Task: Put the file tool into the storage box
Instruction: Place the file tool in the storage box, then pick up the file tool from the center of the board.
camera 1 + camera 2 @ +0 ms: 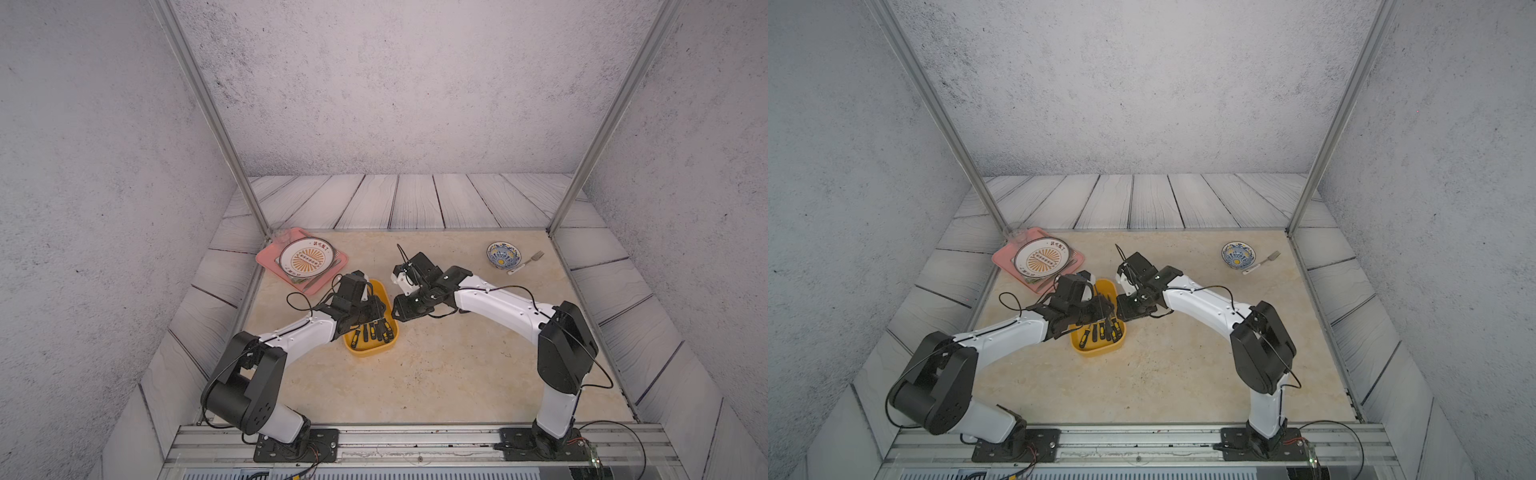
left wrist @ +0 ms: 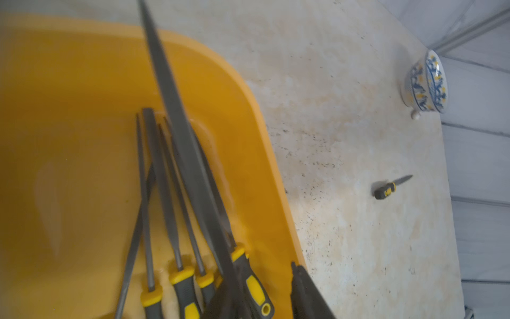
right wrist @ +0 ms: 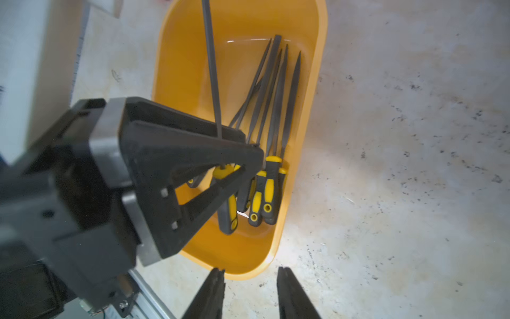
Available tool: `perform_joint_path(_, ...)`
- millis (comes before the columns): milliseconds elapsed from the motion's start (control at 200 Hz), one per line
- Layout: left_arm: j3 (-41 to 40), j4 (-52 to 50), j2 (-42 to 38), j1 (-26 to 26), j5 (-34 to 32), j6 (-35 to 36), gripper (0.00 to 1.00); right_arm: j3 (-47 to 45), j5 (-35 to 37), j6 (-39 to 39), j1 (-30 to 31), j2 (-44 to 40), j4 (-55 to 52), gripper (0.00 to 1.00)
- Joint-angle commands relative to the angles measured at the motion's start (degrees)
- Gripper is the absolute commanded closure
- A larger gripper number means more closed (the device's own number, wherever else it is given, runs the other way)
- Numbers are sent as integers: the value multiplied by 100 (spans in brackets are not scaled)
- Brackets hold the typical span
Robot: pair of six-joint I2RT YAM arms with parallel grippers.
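Several files (image 3: 278, 96) laid in storage box (image 3: 185, 63), file tool (image 3: 211, 69) slanted through left gripper (image 3: 249, 145), hold not discernible; right gripper (image 3: 251, 269) parted, empty, just beside box rim

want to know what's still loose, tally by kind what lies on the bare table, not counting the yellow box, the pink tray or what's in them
file: 1
bowl: 1
fork: 1
total: 3
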Motion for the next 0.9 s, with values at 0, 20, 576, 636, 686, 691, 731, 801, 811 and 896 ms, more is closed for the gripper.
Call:
perform_joint_path(0,160,-399,69,29,-323,95,47,-111,802,118,-16,41,-406,57)
perform_joint_path(20,151,-389,57,29,-316,85,46,-131,914,153,-24,51,-460,56)
perform_joint_path(576,142,-327,-35,29,-280,133,46,-1631,1751,2173,-1937,-412,-447,25)
perform_joint_path(636,141,-318,-54,29,-275,146,46,-1701,1626,2323,-2176,-384,-308,24)
perform_joint_path(686,142,-293,-70,29,-254,158,46,-1735,1462,2420,-2357,-316,-160,24)
perform_joint_path(691,142,-286,-71,29,-250,154,46,-1735,1441,2429,-2373,-308,-143,24)
perform_joint_path(731,131,-278,-87,29,-238,162,46,-1722,1278,2501,-2504,-209,-51,24)
perform_joint_path(801,123,-253,-115,29,-236,170,46,-1659,997,2607,-2677,-2,83,24)
perform_joint_path(811,124,-259,-120,29,-234,168,46,-1646,962,2617,-2694,26,104,24)
perform_joint_path(896,118,-252,-155,29,-229,196,46,-1493,743,2701,-2801,305,186,24)
